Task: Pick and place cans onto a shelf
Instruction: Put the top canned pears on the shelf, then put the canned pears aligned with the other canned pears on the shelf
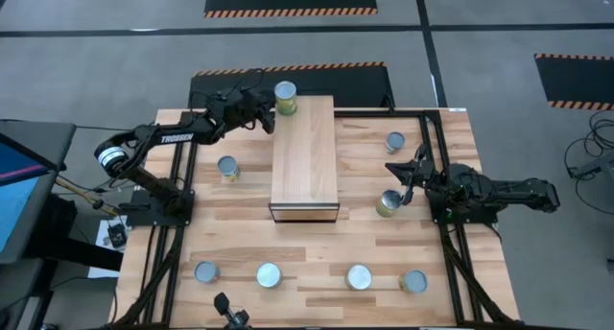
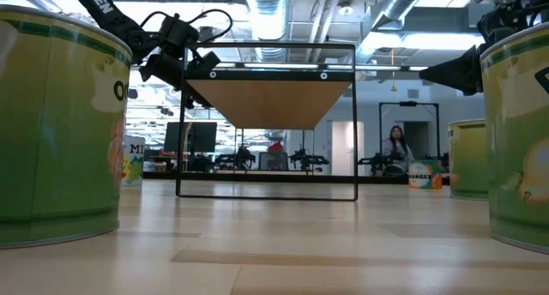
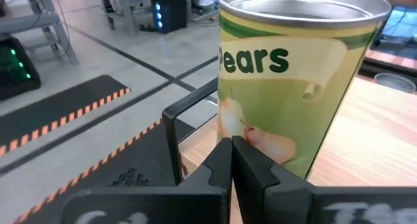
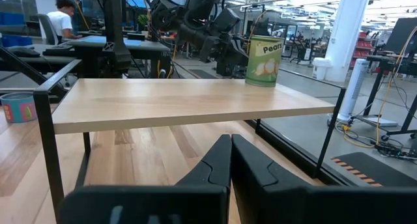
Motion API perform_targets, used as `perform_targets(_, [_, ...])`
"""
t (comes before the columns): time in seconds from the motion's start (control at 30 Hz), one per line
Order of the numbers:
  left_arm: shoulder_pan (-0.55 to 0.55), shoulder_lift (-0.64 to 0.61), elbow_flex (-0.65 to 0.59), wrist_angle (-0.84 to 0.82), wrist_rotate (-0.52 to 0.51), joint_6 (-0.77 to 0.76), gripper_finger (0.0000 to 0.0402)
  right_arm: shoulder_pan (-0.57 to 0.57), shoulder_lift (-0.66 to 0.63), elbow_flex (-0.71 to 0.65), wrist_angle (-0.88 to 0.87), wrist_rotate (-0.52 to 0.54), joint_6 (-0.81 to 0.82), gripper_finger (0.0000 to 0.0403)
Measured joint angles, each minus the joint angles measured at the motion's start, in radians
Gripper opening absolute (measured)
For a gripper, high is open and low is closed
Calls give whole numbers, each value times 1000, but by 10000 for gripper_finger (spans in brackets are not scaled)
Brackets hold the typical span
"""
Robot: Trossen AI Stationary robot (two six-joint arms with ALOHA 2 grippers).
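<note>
High view: one can [image 1: 285, 97] upright on far end of shelf [image 1: 304, 157], left gripper [image 1: 268, 118] just beside it; seven more cans on tabletop [image 1: 317, 248]; right gripper [image 1: 407, 181] near upright can [image 1: 388, 204], contact unclear. Left wrist view only: fingers [image 3: 221, 167] pressed together, empty, "Pears" label close ahead. Right wrist view only: fingers [image 4: 225, 163] closed, nothing between.
</note>
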Motion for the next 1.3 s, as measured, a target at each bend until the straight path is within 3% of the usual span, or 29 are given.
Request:
perform_targets(0.57, [-29,-43,-129,204,10,15,0,0,0,0,0,0,0,33])
perform_targets(0.8, [-43,-47,-219,404,105,4,0,0,0,0,0,0,0,33])
perform_targets(1.17, [-104,-48,-229,480,270,-17,0,0,0,0,0,0,0,33])
perform_targets(1.3, [-152,-48,-241,446,280,12,0,0,0,0,0,0,0,33])
